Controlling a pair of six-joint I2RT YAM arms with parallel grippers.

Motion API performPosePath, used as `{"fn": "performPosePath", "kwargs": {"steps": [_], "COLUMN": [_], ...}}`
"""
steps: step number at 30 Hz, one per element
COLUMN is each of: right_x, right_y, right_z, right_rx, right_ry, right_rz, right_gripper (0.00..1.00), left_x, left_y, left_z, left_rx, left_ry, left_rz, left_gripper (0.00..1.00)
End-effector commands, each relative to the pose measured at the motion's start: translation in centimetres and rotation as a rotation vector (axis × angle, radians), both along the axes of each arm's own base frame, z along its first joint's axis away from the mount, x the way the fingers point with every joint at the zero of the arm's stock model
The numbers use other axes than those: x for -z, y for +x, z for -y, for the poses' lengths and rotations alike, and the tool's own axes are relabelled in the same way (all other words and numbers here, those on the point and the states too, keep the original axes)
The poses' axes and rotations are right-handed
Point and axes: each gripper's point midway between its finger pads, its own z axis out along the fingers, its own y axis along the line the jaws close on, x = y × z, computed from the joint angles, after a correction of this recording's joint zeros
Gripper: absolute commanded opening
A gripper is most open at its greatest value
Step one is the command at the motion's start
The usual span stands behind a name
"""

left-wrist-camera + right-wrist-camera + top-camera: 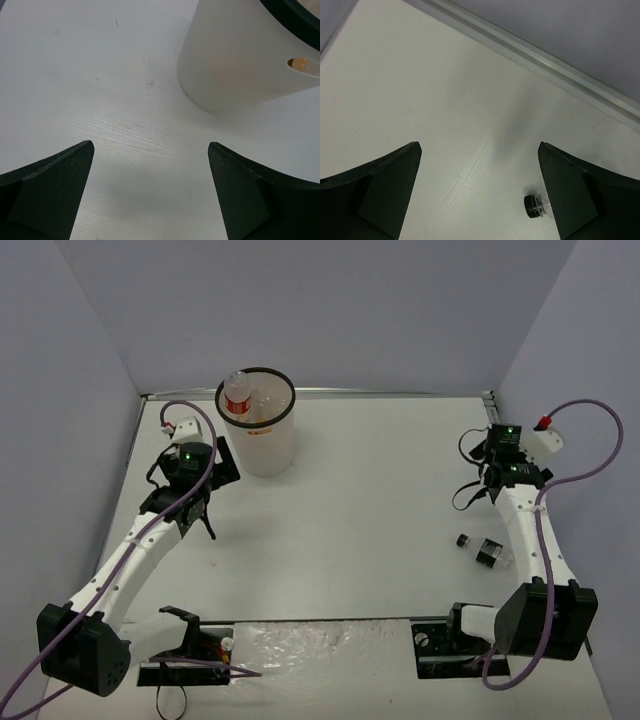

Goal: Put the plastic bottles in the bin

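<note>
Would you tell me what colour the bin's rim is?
Black; the bin's rim shows best in the top external view.

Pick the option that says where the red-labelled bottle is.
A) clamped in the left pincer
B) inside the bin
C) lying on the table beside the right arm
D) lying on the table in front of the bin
B: in the top view the red-labelled bottle sits within the black rim of the bin, against its left wall, not on the table.

Bright, even light; soft shadows; near table edge glares.
</note>
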Motion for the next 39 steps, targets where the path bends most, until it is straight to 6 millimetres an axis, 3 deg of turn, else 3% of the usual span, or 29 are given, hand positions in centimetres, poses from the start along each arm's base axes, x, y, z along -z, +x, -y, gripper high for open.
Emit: {"fn": "performPosePath", "kwargs": {"steps": [1, 5, 8, 10, 12, 16, 20, 22, 25, 30, 39], "right_x": [1.4, 4.6, 6.8, 7.1, 5.1, 3.3, 5.1, 7.5, 9.0, 9.5, 14.0], "right_y": [-1.3, -4.6, -6.6, -8.6, -10.1, -10.5, -10.5, -11.0, -11.3, -11.6, -12.0], "right_z": [1.8, 5.6, 5.8, 6.1, 6.4, 5.4, 3.5, 2.2, 1.2, 0.8, -0.8], "right_rx": [0.134, 0.232, 0.314, 0.422, 0.459, 0.427, 0.378, 0.377, 0.398, 0.407, 0.415], "right_ry": [0.118, 0.16, 0.289, 0.305, 0.261, 0.284, 0.372, 0.441, 0.506, 0.526, 0.627], "right_rz": [0.066, -0.021, 0.007, 0.076, 0.172, 0.241, 0.191, 0.157, 0.158, 0.161, 0.019], "right_gripper": [1.0, 1.0, 1.0, 1.0, 1.0, 1.0, 1.0, 1.0, 1.0, 1.0, 1.0], "left_x": [-3.6, -3.3, -3.1, -3.0, -2.9, -2.6, -2.4, -2.6, -2.8, -2.8, -2.8], "left_y": [1.5, 1.5, 1.5, 1.6, 1.7, 1.9, 1.8, 1.7, 1.4, 1.2, 1.2], "left_z": [0.5, 0.7, 0.5, 0.1, 0.0, 0.7, 0.7, 0.6, 0.5, 0.3, -0.6], "left_rx": [0.014, 0.021, 0.015, -0.002, -0.01, 0.017, 0.024, 0.021, 0.021, 0.015, -0.023], "left_ry": [-0.035, -0.039, -0.03, -0.02, -0.015, -0.029, -0.022, -0.021, -0.022, -0.019, 0.008], "left_rz": [0.103, 0.099, 0.099, 0.101, 0.098, 0.085, 0.076, 0.079, 0.084, 0.091, 0.097], "left_gripper": [0.97, 0.97, 0.97, 0.97, 0.97, 0.97, 0.97, 0.97, 0.97, 0.97, 0.97]}}
